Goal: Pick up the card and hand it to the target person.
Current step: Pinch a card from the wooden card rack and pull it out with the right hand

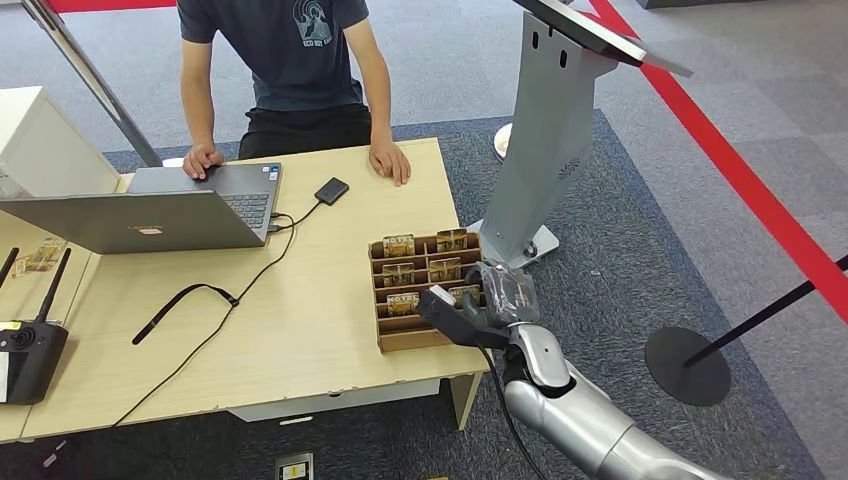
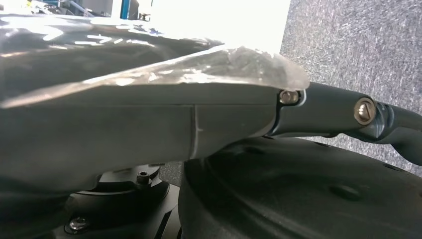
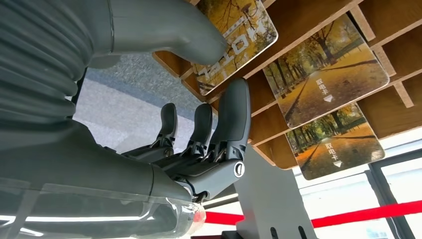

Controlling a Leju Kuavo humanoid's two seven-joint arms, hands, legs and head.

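Several cards stand in the slots of a wooden rack at the near right corner of the table, and the robot's right hand is down at the rack's front row, so the step in hand looks to be the pick itself. In the right wrist view the thick grey thumb lies over the face of one autumn-printed card while a dark finger comes up on the other side near its edge; it looks like a pinch closing on that card, though I cannot tell for certain whether both sides are pressing it or just beside it. The card still sits in its compartment, tilted back like its neighbours, not lifted. The other fingers are curled loosely and apart from the rack. The left hand appears in its own wrist view hanging beside dark machinery, with grey carpet beyond; its fingers look extended with nothing in them, but the view is too close to be sure. The person sits at the far side of the table, one hand on a laptop and the other hand flat on the wood. To my eye the next move calls for a firm squeeze and a straight pull out along the slot, so the thin card doesn't catch the divider or drag its neighbour, then a reach across the table toward that person, clear of the cable and the grey kiosk stand just beside the rack.
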